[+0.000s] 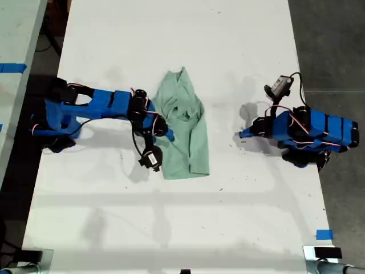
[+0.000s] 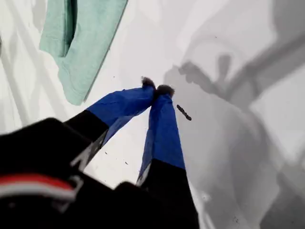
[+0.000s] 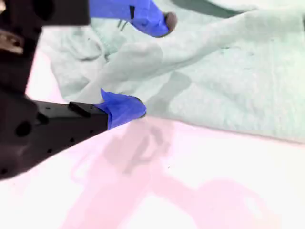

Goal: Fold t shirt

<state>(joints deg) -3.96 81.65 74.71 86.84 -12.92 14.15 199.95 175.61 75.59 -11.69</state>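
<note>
- The t shirt lies crumpled mid-tabletop, long axis running away from the exterior camera, part-folded along that axis.
- My second end effector hangs at its edge, jaws wide, one fingertip at the hem, the other over the cloth; nothing held.
- My first end effector, jaws closed and empty, sits well apart beyond the shirt's other side.
- The second arm is nearer; nothing blocks it.
</note>
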